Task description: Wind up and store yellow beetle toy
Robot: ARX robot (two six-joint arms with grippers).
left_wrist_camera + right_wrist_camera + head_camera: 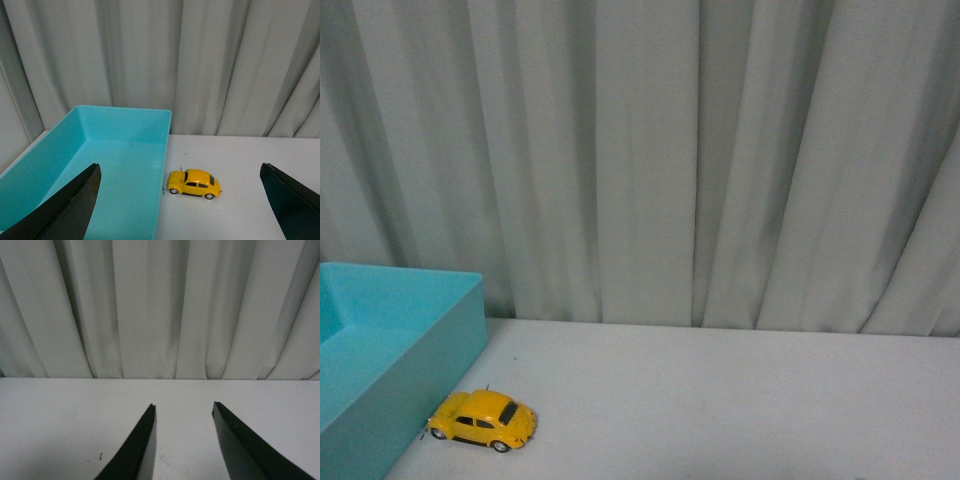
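Looks like square one, with yellow beetle toy (482, 420) parked on the table (720, 400) just right of the turquoise bin (410, 370), outside it, left gripper (178, 168) gaping wide, right gripper (183, 405) parted, both empty, winding and storing yet to come

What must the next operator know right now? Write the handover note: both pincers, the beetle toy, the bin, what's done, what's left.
Left pincer: open, empty, held above the table with the toy just ahead of it.
Right pincer: open, empty, over the table, away from the toy.
Yellow beetle toy: on its wheels on the white table, outside the turquoise bin, close beside its outer wall.
Done: nothing that shows; toy not grasped.
Left: grasp it, wind it up, put it in the bin.
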